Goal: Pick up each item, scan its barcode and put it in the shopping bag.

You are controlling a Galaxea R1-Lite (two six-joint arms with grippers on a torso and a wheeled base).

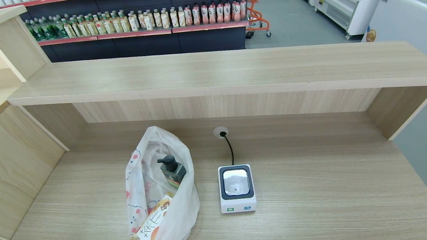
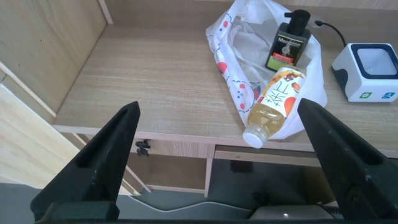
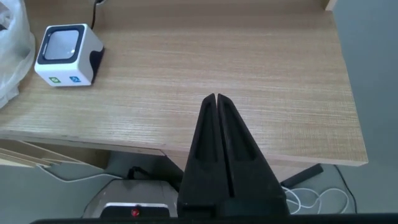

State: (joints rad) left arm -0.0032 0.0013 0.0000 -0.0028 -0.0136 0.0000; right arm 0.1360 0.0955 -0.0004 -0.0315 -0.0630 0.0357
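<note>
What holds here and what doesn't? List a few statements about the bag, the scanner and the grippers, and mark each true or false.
1. The pump bottle lies inside the shopping bag. True.
2. A cable runs from the scanner to a hole in the counter. True.
3. The scanner stands on the bag's left. False: it stands on its right.
4. One bottle stands upright on the counter. False: the tea bottle lies in the bag's mouth, cap end sticking out.
5. Both grippers are shut. False: the left gripper is open; the right gripper is shut on nothing.
</note>
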